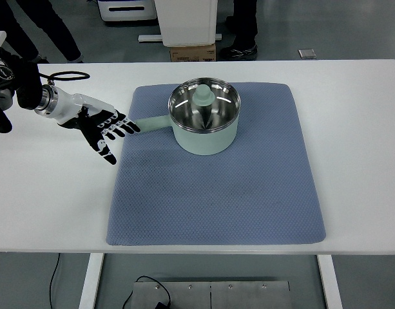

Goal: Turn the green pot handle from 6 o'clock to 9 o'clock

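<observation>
A pale green pot [204,122] with a shiny steel inside stands on the upper middle of a blue mat [216,187]. A glass lid with a green knob lies on the pot. The pot's handle [151,123] points left, toward the mat's left edge. My left hand [107,132] hovers just left of the handle's tip, its black-and-white fingers [125,129] spread and holding nothing. The nearest fingertip is at or very close to the handle end. The right arm does not show.
The mat lies on a white table [49,193]. Beyond the table's far edge stand people's legs [245,26], a white cabinet base [184,22] and a cardboard box [192,54].
</observation>
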{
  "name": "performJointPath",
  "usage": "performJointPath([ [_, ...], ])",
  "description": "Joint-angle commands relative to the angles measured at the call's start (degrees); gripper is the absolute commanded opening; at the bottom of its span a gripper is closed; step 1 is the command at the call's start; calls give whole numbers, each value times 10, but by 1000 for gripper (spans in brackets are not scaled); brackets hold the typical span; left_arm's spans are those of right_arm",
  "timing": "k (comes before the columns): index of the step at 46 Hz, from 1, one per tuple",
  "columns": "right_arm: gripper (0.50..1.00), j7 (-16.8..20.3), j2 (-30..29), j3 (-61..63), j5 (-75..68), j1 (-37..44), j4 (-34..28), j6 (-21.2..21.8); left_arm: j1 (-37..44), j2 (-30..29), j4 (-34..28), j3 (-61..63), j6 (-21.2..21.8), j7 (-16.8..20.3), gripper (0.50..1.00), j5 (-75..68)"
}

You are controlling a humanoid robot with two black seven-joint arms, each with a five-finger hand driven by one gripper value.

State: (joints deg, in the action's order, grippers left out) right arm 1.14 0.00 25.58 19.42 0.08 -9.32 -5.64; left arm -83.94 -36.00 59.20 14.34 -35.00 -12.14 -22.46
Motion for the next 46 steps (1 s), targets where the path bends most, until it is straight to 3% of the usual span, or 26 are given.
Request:
performJointPath([
  [1, 1000, 0, 0, 0, 0, 0, 0, -1, 0, -1, -5, 0, 0, 0, 1000, 0],
  [16, 1000, 0, 0, 0, 0, 0, 0, -1, -19, -30, -21, -6, 0, 3, 1000, 15],
  [25, 1000, 0, 0, 0, 0, 0, 0, 0, -70, -69, -21, -32, 0, 5, 1000, 111],
  [35, 1000, 0, 0, 0, 0, 0, 0, 0, -68, -85, -43, -77, 0, 8, 1000, 188],
  [46, 1000, 0, 0, 0, 0, 0, 0, 0, -5, -76, -102, -114, 0, 73, 1000, 288],
])
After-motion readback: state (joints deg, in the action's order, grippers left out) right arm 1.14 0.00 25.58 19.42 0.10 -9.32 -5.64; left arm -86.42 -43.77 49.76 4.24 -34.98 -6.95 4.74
